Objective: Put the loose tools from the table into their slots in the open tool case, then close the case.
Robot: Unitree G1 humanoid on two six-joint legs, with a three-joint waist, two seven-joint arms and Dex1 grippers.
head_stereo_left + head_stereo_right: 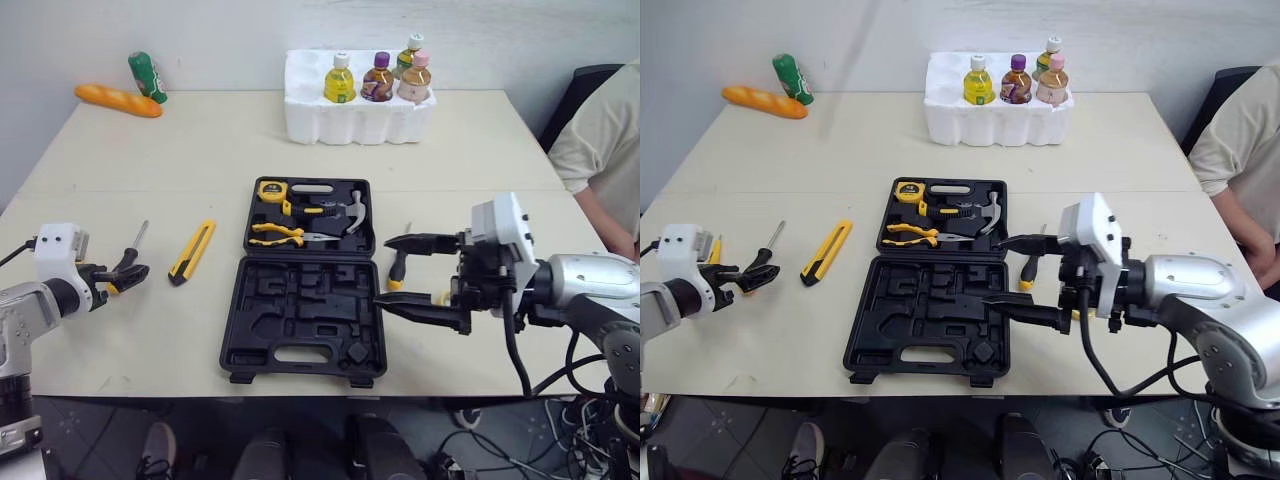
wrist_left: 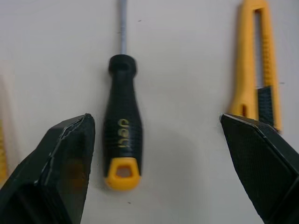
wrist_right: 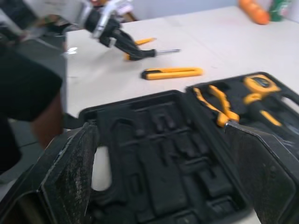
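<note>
Pickup of the screwdriver, lying on the table left of the tool case, looks in hand: the left gripper, fingers wide over its handle, must lower and close; the right gripper hangs wide open beside the case

left tool — fingers spread | right tool — fingers wide apart, arm pointing leftward

Eye views: high, down over table. Left wrist: close over screwdriver. Right wrist: across case.
</note>
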